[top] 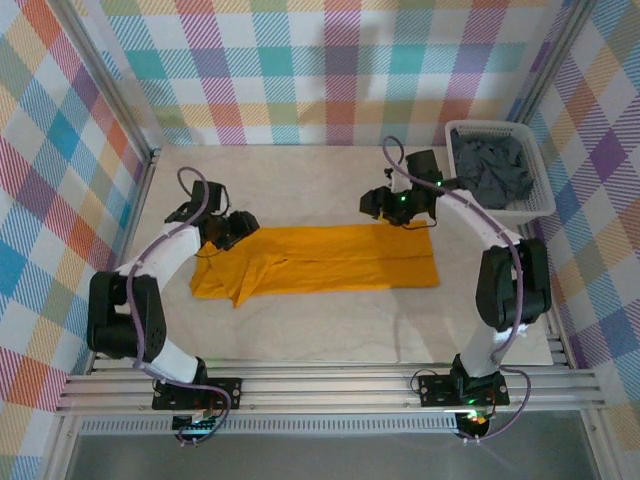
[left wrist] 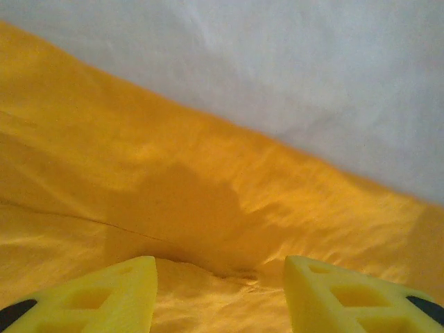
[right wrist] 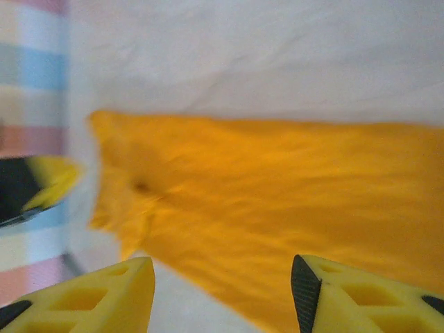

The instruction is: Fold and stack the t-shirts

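Orange-yellow cloth lies as a long band across the middle of the table: the orange-yellow t-shirt is spread left to right. Its right part is flat and straight-edged, while its left end is bunched and wrinkled, with a flap hanging toward the near side. It looks like a shirt already narrowed lengthwise, so the crosswise fold probably comes next. The left gripper sits at the far-left corner of the band. In its wrist view its fingers are spread wide and well above the cloth, with a small ridge of fabric between them but nothing pinched. That placement suits grabbing the untidy end, the part that most needs pulling flat. The right gripper stands at the far edge of the shirt, right of centre. Its wrist view is blurred, yet its fingers are plainly apart and empty, above the cloth rather than on it. With one arm toward each end of the far edge, the pair seem set to take that edge together so the band keeps its shape when lifted. The slate-grey t-shirts lie crumpled in the white basket at the far right, well apart from the orange one, waiting their turn; no stack exists yet.
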Available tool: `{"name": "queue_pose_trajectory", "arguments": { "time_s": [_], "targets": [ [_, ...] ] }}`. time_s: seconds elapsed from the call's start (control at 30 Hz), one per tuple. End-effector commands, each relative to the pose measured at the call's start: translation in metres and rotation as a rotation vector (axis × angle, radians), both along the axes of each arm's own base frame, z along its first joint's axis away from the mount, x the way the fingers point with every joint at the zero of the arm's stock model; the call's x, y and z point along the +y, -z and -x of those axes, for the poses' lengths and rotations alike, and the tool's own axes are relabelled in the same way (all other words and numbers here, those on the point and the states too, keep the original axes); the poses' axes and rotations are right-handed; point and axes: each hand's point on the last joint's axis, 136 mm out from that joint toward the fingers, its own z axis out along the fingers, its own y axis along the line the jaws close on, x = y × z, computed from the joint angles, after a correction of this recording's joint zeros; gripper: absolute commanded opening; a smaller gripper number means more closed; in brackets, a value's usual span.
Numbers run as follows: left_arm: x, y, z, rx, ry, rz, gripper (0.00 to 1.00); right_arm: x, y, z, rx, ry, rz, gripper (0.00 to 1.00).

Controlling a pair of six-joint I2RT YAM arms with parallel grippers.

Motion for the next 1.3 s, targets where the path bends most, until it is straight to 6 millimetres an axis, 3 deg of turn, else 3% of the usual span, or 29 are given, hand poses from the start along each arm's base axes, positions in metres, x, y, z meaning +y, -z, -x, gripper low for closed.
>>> {"name": "queue_pose_trajectory", "arguments": {
  "time_s": [0.0,0.13,0.3,0.57,0.87,1.07,1.27],
  "targets": [
    [-0.018,0.022,0.006,0.008,0.185,0.036,0.50,0.040,-0.026,0.034,0.028,-0.150,-0.238,0.57],
    [-0.022,0.038,0.004,0.033,0.234,0.039,0.48,0.048,-0.037,0.056,0.048,-0.180,-0.262,0.57],
    [-0.026,0.058,0.009,0.086,0.248,0.038,0.47,0.045,-0.037,0.062,0.055,-0.160,-0.257,0.57],
    [-0.035,0.044,0.022,0.066,0.256,0.025,0.39,0.048,-0.038,0.050,0.052,-0.146,-0.257,0.56],
    [-0.066,0.039,0.055,0.104,0.282,0.052,0.32,0.049,-0.032,0.046,0.060,-0.142,-0.251,0.56],
    [-0.086,0.057,0.083,0.197,0.317,0.054,0.31,0.048,-0.029,0.046,0.065,-0.138,-0.245,0.55],
    [-0.110,0.061,0.093,0.212,0.342,0.082,0.35,0.048,-0.026,0.047,0.069,-0.140,-0.239,0.55]
  ]
}}
